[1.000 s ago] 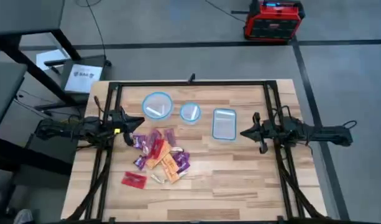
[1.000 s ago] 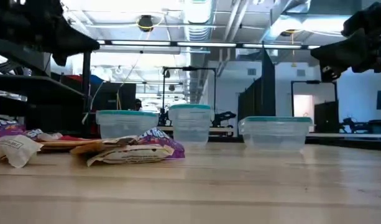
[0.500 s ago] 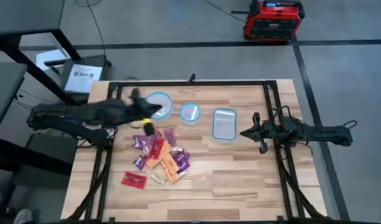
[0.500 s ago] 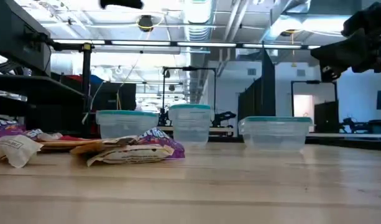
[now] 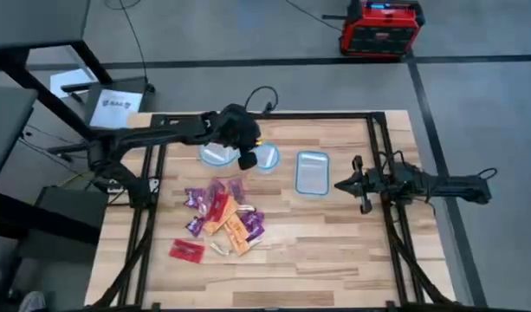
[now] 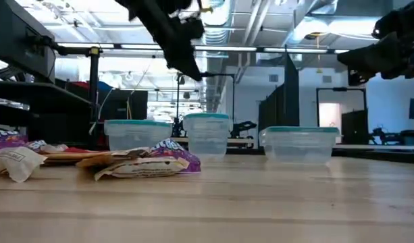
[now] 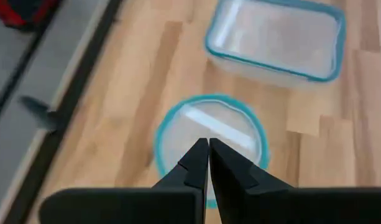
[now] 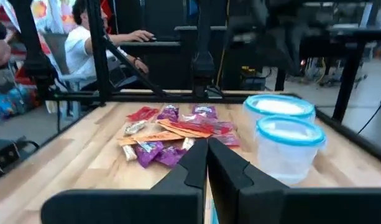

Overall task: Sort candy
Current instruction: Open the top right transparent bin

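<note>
Left gripper [image 5: 247, 159]: I see it held above the table, between the large round container [image 5: 218, 149] and the small round container [image 5: 266, 157]; its fingers [image 7: 196, 163] are pressed together with nothing between them. In the left wrist view they point down at the small round container.

Right gripper [image 5: 341, 185]: I see this arm waiting at the table's right side, just beside the rectangular container [image 5: 313, 172]; its fingers [image 8: 196, 160] are closed together, empty.

Candy [image 5: 222, 212]: the pile of red, purple and orange packets lies on the table [image 5: 334, 251] in front of the round containers, toward the left; one red packet [image 5: 186, 250] lies apart at the pile's near left edge, and a pale stick [image 5: 218, 249] sits beside it.

Large round container: I see a pale reflection on its lid.

Small round container: a pale reflection [image 7: 210, 124] lies on its lid.

Rectangular container: I see nothing in it.

Background: I see a seated person [image 8: 91, 43] beyond the table in the right wrist view.
</note>
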Available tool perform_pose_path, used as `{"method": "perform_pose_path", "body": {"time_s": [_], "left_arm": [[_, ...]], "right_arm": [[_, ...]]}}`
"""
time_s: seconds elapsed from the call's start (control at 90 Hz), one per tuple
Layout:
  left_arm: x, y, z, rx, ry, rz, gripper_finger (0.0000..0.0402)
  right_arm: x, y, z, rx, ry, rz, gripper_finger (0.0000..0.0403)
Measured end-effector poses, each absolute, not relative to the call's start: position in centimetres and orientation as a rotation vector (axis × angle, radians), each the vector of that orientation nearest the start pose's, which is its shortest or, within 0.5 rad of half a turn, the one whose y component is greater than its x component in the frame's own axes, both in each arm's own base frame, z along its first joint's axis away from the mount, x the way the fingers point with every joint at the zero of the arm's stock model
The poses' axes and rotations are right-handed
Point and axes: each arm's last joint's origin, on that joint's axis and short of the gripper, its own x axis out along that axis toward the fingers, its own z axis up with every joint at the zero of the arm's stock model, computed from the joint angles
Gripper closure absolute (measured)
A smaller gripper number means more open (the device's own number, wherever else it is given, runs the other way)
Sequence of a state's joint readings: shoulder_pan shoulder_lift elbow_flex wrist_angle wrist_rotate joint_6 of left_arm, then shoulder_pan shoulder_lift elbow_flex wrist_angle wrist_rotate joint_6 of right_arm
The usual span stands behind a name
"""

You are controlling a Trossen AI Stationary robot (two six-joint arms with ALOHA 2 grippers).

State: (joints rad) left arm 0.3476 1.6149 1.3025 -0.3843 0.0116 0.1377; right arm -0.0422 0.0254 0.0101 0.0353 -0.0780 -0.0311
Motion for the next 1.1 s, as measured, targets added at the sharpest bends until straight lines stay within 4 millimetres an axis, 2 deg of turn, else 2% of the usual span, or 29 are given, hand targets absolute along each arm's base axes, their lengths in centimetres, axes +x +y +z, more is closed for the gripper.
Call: {"method": "perform_pose_path", "body": {"time_s": [0.233, 0.278, 0.389, 0.489, 0.6, 0.7, 0.811, 0.933, 1.011, 1.1], "left_arm": [[35.6, 13.1, 24.2, -0.027, 0.805, 0.187, 0.0402], [35.7, 13.3, 23.9, -0.025, 0.817, 0.185, 0.0402], [35.5, 13.6, 23.9, -0.020, 0.825, 0.182, 0.0402], [35.2, 13.6, 23.6, -0.004, 0.862, 0.173, 0.0402], [35.2, 13.4, 23.6, -0.001, 0.870, 0.160, 0.0402], [35.3, 13.3, 23.6, 0.007, 0.872, 0.155, 0.0402], [35.4, 13.3, 23.6, 0.013, 0.859, 0.157, 0.0402], [35.4, 13.2, 23.7, 0.010, 0.857, 0.158, 0.0402], [35.4, 12.7, 24.5, -0.005, 0.820, 0.168, 0.0402], [35.7, 11.4, 26.5, -0.004, 0.706, 0.164, 0.0402]], "right_arm": [[9.9, -0.3, 16.8, -0.023, -0.020, 0.017, 0.0403], [9.9, -0.3, 16.8, 0.027, -0.020, 0.021, 0.0403], [9.9, -0.1, 17.0, 0.253, -0.027, 0.046, 0.0403], [9.9, -0.2, 17.1, 0.322, -0.049, 0.019, 0.0403], [9.9, -0.8, 17.5, 0.371, -0.105, -0.108, 0.0403], [10.4, -0.9, 17.3, 0.374, -0.078, -0.131, 0.0403], [11.4, -0.9, 16.9, 0.361, 0.010, -0.146, 0.0403], [12.9, -1.2, 17.9, 0.317, 0.116, -0.200, 0.0403], [14.4, -1.6, 19.2, 0.270, 0.213, -0.242, 0.0403], [16.0, -2.6, 19.9, 0.222, 0.412, -0.349, 0.0403]]}}
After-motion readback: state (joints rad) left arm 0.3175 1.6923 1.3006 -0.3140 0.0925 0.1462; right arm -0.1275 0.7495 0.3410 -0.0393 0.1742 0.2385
